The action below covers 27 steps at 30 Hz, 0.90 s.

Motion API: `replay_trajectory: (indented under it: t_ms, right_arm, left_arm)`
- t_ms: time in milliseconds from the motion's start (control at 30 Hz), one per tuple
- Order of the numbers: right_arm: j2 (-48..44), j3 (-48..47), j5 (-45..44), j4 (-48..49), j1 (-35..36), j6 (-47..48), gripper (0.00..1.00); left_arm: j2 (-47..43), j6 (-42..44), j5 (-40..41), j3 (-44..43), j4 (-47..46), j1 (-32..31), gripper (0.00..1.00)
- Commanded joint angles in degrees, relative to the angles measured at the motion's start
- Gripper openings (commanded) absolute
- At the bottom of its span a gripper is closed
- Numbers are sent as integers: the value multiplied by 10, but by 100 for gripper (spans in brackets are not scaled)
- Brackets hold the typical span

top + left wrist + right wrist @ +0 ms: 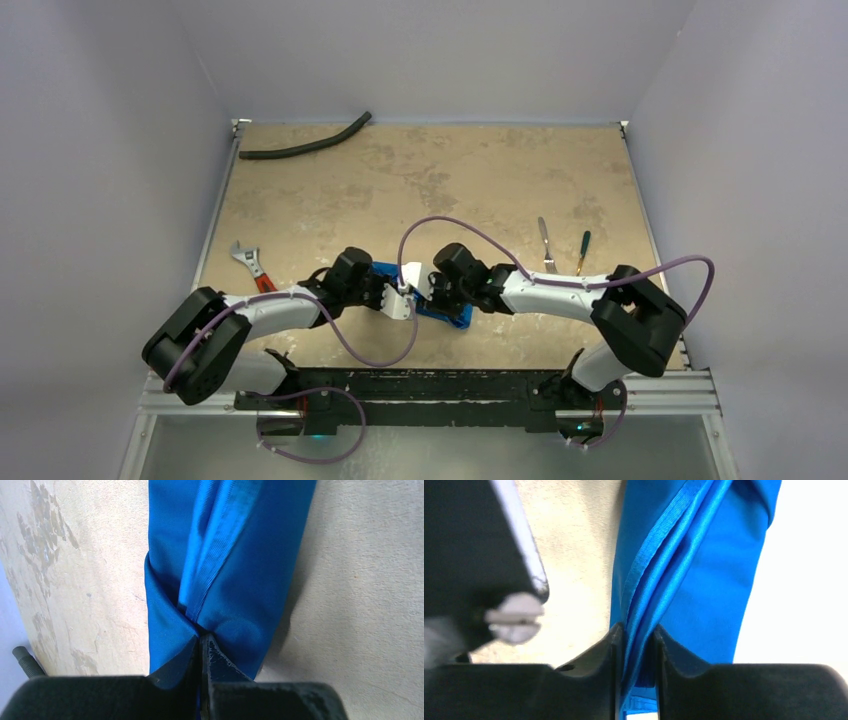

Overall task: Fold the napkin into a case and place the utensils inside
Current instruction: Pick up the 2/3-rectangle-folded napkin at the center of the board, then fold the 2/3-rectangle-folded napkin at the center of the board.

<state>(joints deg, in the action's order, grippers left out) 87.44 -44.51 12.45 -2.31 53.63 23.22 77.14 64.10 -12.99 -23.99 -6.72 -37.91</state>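
The blue napkin (455, 318) lies bunched into a narrow strip near the table's front edge, between both grippers. In the left wrist view the napkin (225, 555) runs away from me with a hemmed fold down its middle, and my left gripper (201, 639) is shut on its near end. My right gripper (639, 632) grips the hemmed folds of the napkin (704, 580), which fill the narrow gap between its fingers. From above, the left gripper (398, 300) and right gripper (428, 295) almost touch. The fork (545, 245) and screwdriver (582, 252) lie side by side at the right.
A silver wrench with a red handle (250, 265) lies by the left edge. A long black hose (305, 145) rests at the far left corner. The other gripper's black body (474, 545) is close on the left in the right wrist view.
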Motion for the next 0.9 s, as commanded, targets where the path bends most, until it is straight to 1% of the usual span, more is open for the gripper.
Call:
replay_trajectory:
  t_ms: [0, 33, 67, 200, 333, 400, 533, 633, 733, 867]
  right_arm:
    - [0, -18, -48, 21, 2, -1, 10]
    - [1, -19, -44, 20, 2, -6, 1]
    - [1, -19, -33, 16, 1, -11, 0]
    - [0, -19, -6, 18, 1, -28, 0]
    - [12, -36, 51, 8, -9, -27, 0]
    - [33, -64, 79, -13, -23, -22, 0]
    - [89, -114, 155, -59, -56, -1, 0]
    - [132, -151, 192, -82, -86, 10, 0]
    - [165, -173, 216, -116, -104, 20, 0]
    - [191, -200, 246, -157, -116, 31, 0]
  left_arm:
    - [9, -20, -5, 22, 99, -2, 0]
    - [8, -20, -3, 21, 100, -2, 0]
    - [7, -18, -2, 21, 102, -2, 0]
    - [-2, -12, 5, 22, 112, -2, 0]
    - [-14, -18, 25, 21, 120, -2, 0]
    - [-23, -28, 42, 16, 130, 1, 0]
    - [-48, -57, 35, -4, 163, 6, 0]
    - [-61, -70, 36, 2, 148, 6, 0]
    - [-67, -69, 47, -3, 140, 11, 0]
    - [-89, -74, 44, -13, 151, 22, 0]
